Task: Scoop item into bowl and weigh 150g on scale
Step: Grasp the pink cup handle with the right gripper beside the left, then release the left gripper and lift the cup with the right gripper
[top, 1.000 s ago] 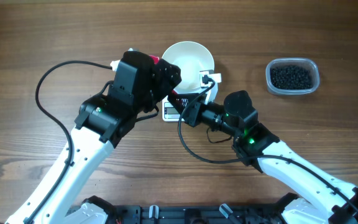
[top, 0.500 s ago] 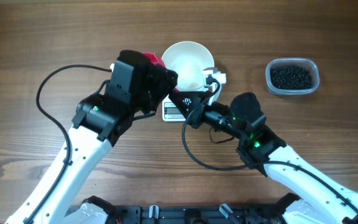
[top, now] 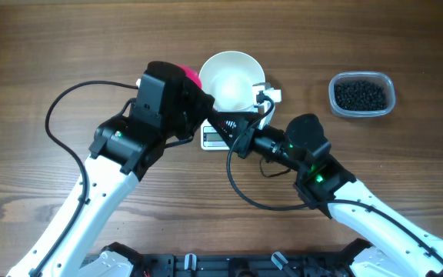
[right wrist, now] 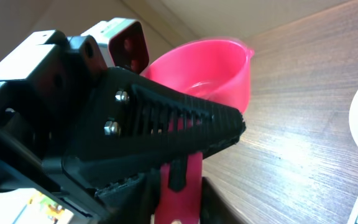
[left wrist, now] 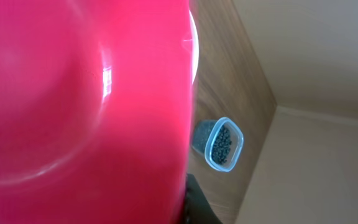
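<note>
Just left of the white bowl (top: 233,77), the left gripper (top: 203,98) is clenched on the pink scoop (right wrist: 210,68) by its handle. The bowl sits on the white scale (top: 212,138). The right gripper (top: 231,127) is just below the bowl at the same handle, grip unclear. Black beads (top: 361,95) lie in a clear tub (top: 334,85) well right of the bowl. Brown wood-grain table (top: 68,46); beige wall (left wrist: 328,50) in the left wrist view. Overhead shows only a sliver of scoop, the right wrist view most of its cup.

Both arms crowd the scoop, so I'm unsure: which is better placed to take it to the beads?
Probably left. The left gripper is shut on the pink scoop, which fills about half its wrist view. The beads sit in a tub on the right arm's side, though, so it must reach across.
</note>
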Available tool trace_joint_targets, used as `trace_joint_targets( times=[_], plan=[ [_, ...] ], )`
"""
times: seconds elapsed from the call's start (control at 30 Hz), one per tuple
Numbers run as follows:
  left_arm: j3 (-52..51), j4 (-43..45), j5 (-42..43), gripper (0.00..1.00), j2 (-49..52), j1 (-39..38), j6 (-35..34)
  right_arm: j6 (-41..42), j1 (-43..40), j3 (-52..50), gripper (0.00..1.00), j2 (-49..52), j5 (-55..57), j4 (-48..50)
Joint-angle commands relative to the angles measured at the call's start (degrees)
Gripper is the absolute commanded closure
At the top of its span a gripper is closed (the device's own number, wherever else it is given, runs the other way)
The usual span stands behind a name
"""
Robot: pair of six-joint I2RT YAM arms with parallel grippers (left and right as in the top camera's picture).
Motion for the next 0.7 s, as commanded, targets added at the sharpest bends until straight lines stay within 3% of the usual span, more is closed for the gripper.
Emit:
trace_joint_targets(
  times=[0.0,0.13,0.2,0.37,0.53,0.67],
  plan=[
    [0.59,0.04,-3.21,0.96,0.22,0.2,0.24,2.97,0.22,0.87,0.51,-0.55,-1.62,-2.16],
    [0.59,0.83,-5.95,0.96,0.22,0.2,0.94,17.07,-0.72,0.87,0.37,-0.52,-6.93,-2.51],
    [0.59,2.71,-5.95,0.96,0.22,0.2,3.76,24.7,-3.23,0.87,0.36,-0.5,-10.93,-1.57],
    [0.5,6.73,-5.92,0.96,0.2,0.15,10.23,37.66,-9.73,0.76,0.41,0.61,-20.37,6.03],
    [0.2,12.94,-6.75,0.96,0.2,-0.35,7.56,51.6,-9.97,0.76,0.53,8.15,-20.48,23.98],
    [0.2,15.17,-9.99,0.95,0.22,-0.35,3.67,59.47,-9.97,0.76,0.54,15.23,-20.04,37.03]
  ],
)
